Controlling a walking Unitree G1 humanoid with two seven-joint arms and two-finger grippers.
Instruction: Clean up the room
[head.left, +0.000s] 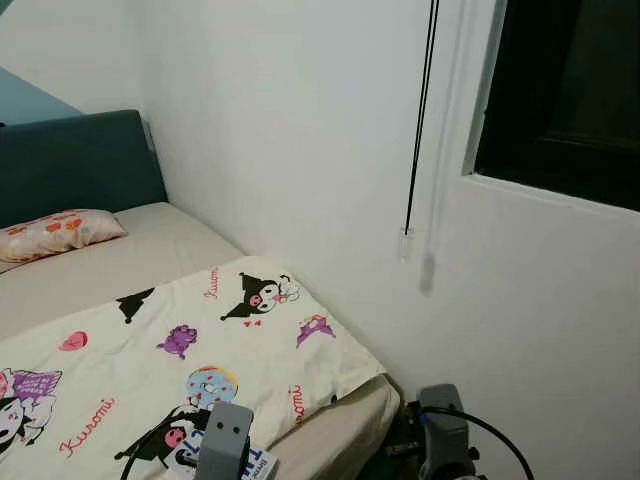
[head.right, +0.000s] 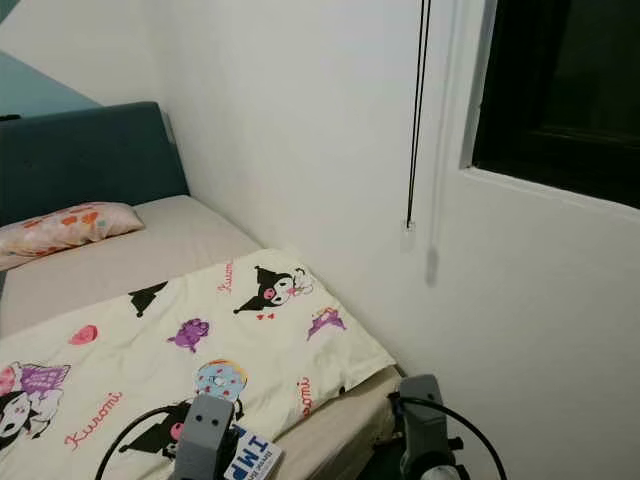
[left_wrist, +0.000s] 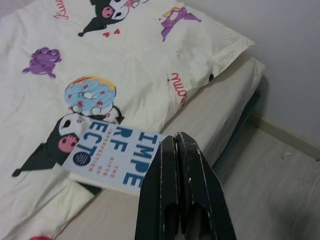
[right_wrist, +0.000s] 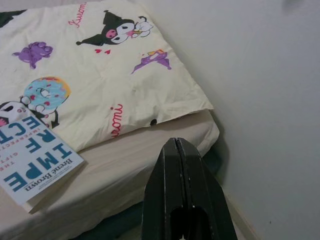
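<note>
A white and blue book (left_wrist: 112, 157) lies flat on the cartoon-print duvet (head.left: 150, 370) near the foot corner of the bed; it also shows as the book (right_wrist: 32, 160) and the book (head.right: 250, 458). My left gripper (left_wrist: 176, 142) is shut and empty, its tips just off the book's near edge. My right gripper (right_wrist: 175, 147) is shut and empty, hovering above the mattress corner (right_wrist: 165, 145). Both grey wrists, left (head.left: 225, 440) and right (head.left: 445, 435), sit low in the eye views.
The bed runs along a white wall (head.left: 300, 130) to a dark blue headboard (head.left: 70, 160) with a patterned pillow (head.left: 55, 232). A black blind cord (head.left: 418, 120) hangs beside a dark window (head.left: 570, 90). Pale floor (left_wrist: 270, 185) and skirting lie past the bed's foot.
</note>
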